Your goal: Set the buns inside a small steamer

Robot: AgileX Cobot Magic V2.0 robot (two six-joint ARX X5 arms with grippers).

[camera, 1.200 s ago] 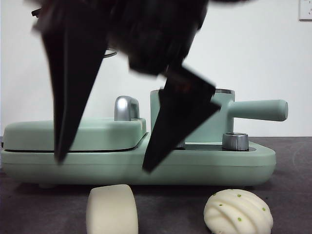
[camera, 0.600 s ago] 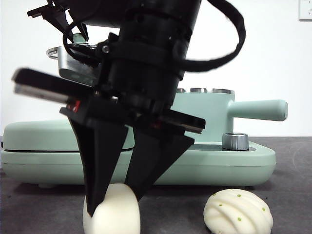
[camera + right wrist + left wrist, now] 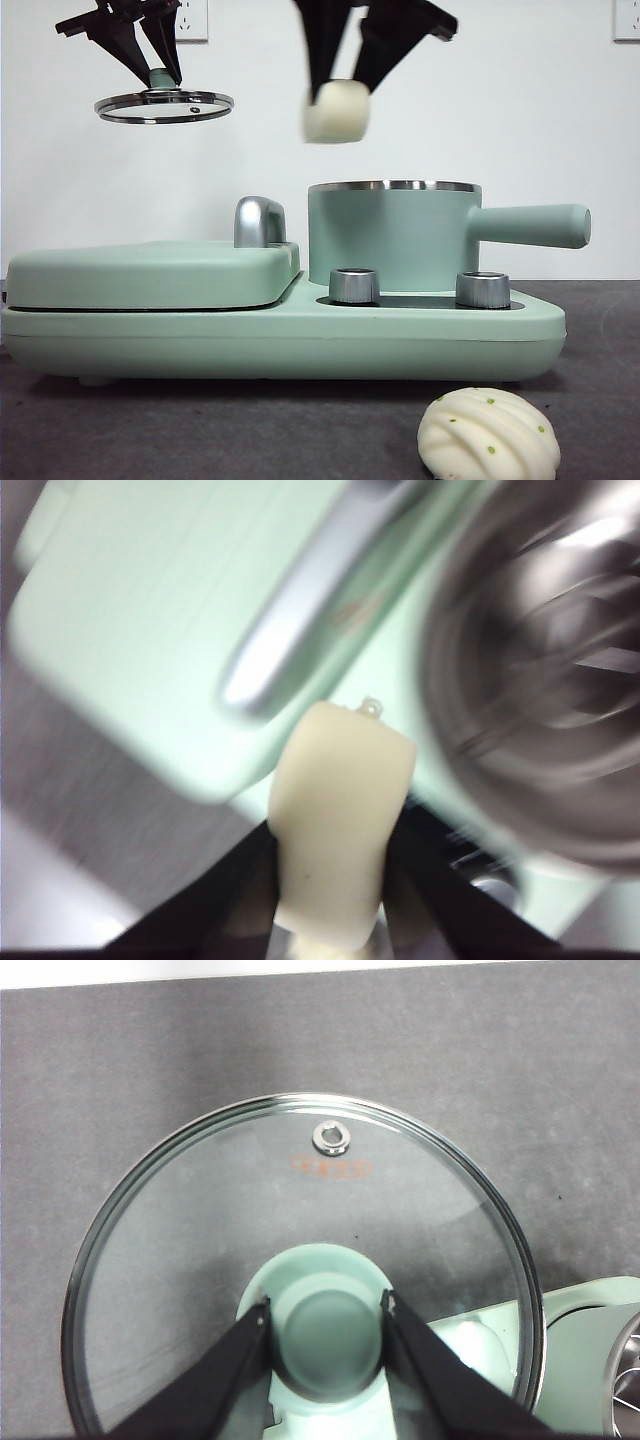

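We log: right tool clamped on the smooth cream bun, held high above the steamer pot's near rim. Left tool grips the glass lid by its green knob, above the griddle lid. Ridged green-specked bun lies on the bench before the pot.

You have a smooth cream roll between the black jaws of the right tool. The left tool, also black, holds a clear glass lid with a steel rim, a mint-green knob and faint orange print. The small steamer is mint green with a steel rim, as is the flat griddle lid, which has a chrome handle. The ridged bun is white with small green specks. The counter is dark grey.
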